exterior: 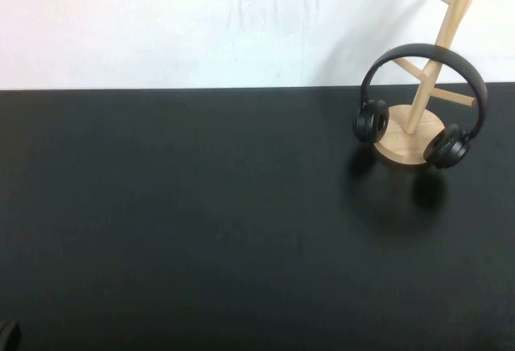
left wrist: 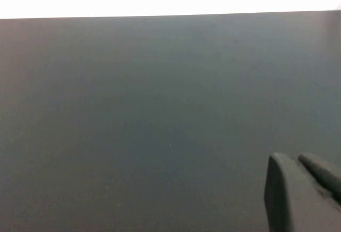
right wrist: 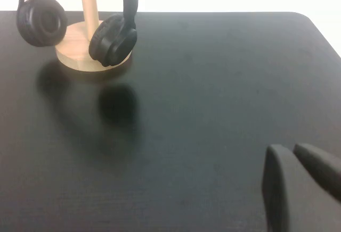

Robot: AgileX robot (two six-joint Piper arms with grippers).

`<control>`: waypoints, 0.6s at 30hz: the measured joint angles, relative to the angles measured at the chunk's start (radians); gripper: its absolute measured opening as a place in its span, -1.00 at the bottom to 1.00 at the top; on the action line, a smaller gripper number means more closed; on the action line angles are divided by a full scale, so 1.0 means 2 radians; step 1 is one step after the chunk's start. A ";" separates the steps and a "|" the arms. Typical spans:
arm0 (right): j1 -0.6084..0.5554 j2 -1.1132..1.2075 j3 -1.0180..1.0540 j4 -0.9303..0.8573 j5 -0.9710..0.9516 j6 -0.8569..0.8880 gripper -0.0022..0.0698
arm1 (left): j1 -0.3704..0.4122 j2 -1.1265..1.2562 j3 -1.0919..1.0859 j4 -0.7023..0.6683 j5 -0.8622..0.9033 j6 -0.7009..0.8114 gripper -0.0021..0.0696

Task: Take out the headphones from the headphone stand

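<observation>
The black table point(exterior: 201, 222) lies bare across its whole left and middle, so both the left gripper point(left wrist: 298, 195), low at the near left corner, and the right gripper point(right wrist: 298, 184), low over the near right side, have open surface ahead. The only obstacle is the headphone stand point(exterior: 418, 93) at the far right. The headphones point(exterior: 422, 101) hang around its pole, ear cups flanking the disc base.

You are looking at a bare test bench, likely a lab: 1 matte black tabletop point(exterior: 201, 230) against a plain white wall point(exterior: 161, 21).
</observation>
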 joint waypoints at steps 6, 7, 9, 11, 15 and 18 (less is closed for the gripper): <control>0.000 0.000 0.000 0.000 0.000 0.000 -0.96 | 0.000 0.000 -0.001 0.000 0.000 0.000 -0.95; 0.000 0.000 0.000 0.000 0.000 0.000 -0.96 | 0.000 0.000 -0.001 0.000 0.000 0.000 -0.95; 0.000 0.000 0.000 0.000 0.000 0.000 -0.96 | 0.000 0.000 -0.001 0.000 0.000 0.000 -0.95; 0.000 0.000 0.000 0.000 -0.001 0.000 -0.96 | 0.000 0.000 -0.001 0.000 0.000 0.000 -0.95; 0.000 0.000 0.000 0.019 -0.032 0.002 -0.96 | 0.000 0.000 -0.001 0.000 0.000 0.000 -0.95; 0.000 0.000 0.000 0.032 -0.055 0.003 -0.96 | 0.000 0.000 -0.001 0.000 0.000 0.000 -0.95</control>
